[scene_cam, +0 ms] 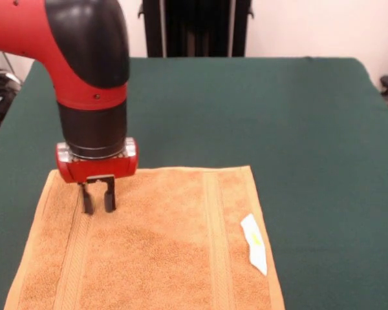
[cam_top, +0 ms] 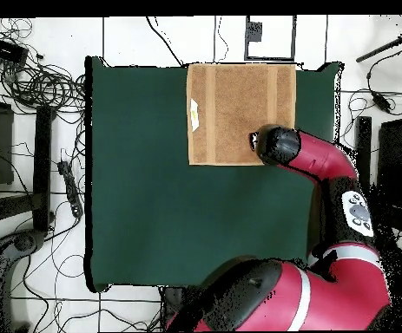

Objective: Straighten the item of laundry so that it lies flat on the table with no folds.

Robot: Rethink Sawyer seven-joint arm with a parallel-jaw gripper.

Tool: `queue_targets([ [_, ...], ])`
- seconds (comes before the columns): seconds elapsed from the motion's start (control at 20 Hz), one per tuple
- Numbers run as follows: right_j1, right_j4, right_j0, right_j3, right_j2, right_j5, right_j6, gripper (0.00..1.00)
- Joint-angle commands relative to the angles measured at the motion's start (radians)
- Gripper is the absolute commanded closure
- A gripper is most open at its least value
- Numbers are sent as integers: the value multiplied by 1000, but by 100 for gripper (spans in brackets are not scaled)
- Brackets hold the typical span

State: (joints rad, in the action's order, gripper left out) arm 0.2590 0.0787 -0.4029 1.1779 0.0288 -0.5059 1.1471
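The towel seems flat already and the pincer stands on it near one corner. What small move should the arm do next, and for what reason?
Probably lift the pincer straight up, off the towel. The towel already lies spread on the table, edges straight, no fold visible, white tag lying on top. A sideways drag with the tips down could wrinkle it again.

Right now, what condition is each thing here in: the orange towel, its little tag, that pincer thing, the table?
Towel: spread flat on the table, no folds showing in either view.
Care tag: lying on top of the towel near one side edge, slightly creased.
Pincer: pointing straight down, fingers a little apart with nothing between them, tips at the towel near one corner.
Table: covered in dark green cloth, bearing the towel at one edge.
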Motion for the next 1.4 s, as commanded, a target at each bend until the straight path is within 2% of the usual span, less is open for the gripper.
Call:
queue_targets([
  [0.05,-32,-14,55,90,79,-76,149,100],
  [0.45,-33,-22,53,97,81,-60,161,100],
  [0.65,-32,-3,50,90,91,-35,131,100],
  [1.05,63,-22,105,41,34,-190,161,100],
  [1.4,135,-21,121,51,42,-238,145,100],
])
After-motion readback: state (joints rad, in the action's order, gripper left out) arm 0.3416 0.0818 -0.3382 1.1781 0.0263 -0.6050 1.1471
